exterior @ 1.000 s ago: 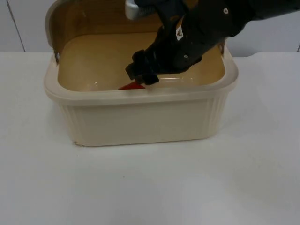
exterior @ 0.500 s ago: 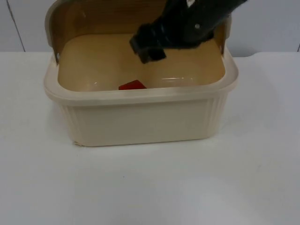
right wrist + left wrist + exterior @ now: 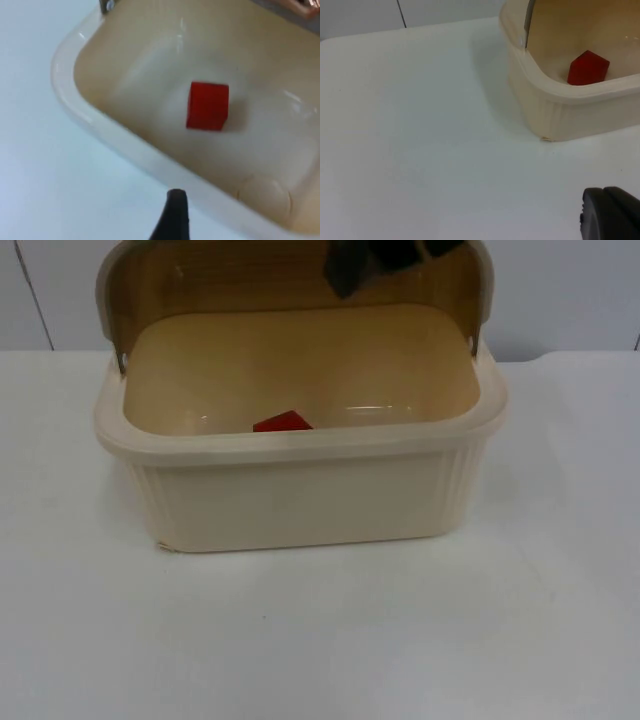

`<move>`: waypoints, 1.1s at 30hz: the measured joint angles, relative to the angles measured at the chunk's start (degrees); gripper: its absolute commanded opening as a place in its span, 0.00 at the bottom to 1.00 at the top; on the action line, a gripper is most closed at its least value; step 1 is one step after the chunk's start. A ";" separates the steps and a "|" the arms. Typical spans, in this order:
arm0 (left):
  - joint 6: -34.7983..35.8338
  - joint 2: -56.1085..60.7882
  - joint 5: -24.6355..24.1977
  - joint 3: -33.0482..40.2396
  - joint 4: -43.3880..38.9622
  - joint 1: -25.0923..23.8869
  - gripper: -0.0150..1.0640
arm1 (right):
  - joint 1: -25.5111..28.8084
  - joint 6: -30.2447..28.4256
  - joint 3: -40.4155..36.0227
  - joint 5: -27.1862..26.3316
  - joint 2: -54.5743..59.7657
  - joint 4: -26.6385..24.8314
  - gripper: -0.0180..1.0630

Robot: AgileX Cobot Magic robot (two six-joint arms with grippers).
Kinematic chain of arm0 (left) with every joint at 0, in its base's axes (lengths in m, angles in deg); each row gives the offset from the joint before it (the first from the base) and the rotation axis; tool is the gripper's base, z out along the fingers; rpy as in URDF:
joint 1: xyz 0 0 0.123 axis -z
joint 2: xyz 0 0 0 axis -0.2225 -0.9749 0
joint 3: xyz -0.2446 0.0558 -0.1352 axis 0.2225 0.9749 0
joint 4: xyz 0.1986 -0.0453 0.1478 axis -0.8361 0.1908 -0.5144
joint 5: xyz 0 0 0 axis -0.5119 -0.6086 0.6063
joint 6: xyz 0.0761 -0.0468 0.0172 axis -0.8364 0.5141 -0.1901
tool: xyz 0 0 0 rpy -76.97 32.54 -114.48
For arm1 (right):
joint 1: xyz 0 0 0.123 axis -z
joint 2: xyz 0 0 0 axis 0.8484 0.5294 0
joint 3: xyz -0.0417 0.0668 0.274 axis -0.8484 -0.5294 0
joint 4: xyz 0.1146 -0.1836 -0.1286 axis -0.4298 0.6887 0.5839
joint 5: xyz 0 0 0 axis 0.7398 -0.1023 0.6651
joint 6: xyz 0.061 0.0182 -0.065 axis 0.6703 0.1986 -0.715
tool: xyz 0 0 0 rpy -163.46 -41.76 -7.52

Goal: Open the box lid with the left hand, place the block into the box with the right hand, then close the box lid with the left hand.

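Note:
The cream box (image 3: 300, 490) stands in the middle of the table with its lid (image 3: 220, 275) swung up and back. A red block (image 3: 283, 422) lies loose on the box floor near the front wall, also seen as the block (image 3: 588, 67) in the left wrist view and the block (image 3: 207, 105) in the right wrist view. My right gripper (image 3: 352, 264) is high above the box's front side, open and holding nothing; one black fingertip (image 3: 175, 215) hangs over the box rim (image 3: 125, 145). My left gripper (image 3: 612, 214) waits over bare table to the left of the box (image 3: 570, 110).
White table top (image 3: 320, 640) stretches in front of the box and to both sides. A grey partition wall (image 3: 560, 290) closes off the back.
The right gripper has let go of the red block inside the box and has risen up and toward the front, out of the box. The block stays on the box floor.

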 measured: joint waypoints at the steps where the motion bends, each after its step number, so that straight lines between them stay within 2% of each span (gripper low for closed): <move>1: 0.00 0.00 0.00 0.00 0.00 0.00 0.01 | 0.00 0.27 -2.21 -0.28 -1.63 0.00 0.67; 3: 0.00 0.00 0.12 0.00 0.00 0.00 0.01 | 0.00 0.52 -6.51 -1.28 -4.69 0.01 0.67; 10: 0.00 0.00 1.69 0.00 0.00 0.00 0.01 | 1.20 3.77 -12.42 -2.13 -12.43 3.98 0.67; 15: 0.00 0.00 2.54 0.00 0.00 0.00 0.01 | 9.95 6.57 -15.79 -1.43 -18.10 5.64 0.67; 16: 0.00 0.00 2.54 0.00 0.00 0.00 0.01 | 9.95 6.57 -15.79 -1.43 -18.10 5.64 0.67; 20: 0.00 0.00 2.89 0.00 0.00 0.00 0.01 | 18.18 8.26 -20.99 -0.71 -23.33 5.76 0.67; 21: 0.00 0.00 2.89 0.00 0.00 0.00 0.01 | 18.18 8.26 -20.99 -0.71 -23.33 5.76 0.67; 26: 0.00 0.00 3.22 0.00 0.00 0.00 0.01 | 26.63 11.53 -28.81 -0.29 -32.36 5.76 0.67; 33: -0.11 0.00 4.44 0.00 0.00 0.00 0.01 | 30.07 12.57 -33.33 -0.29 -38.90 5.76 0.67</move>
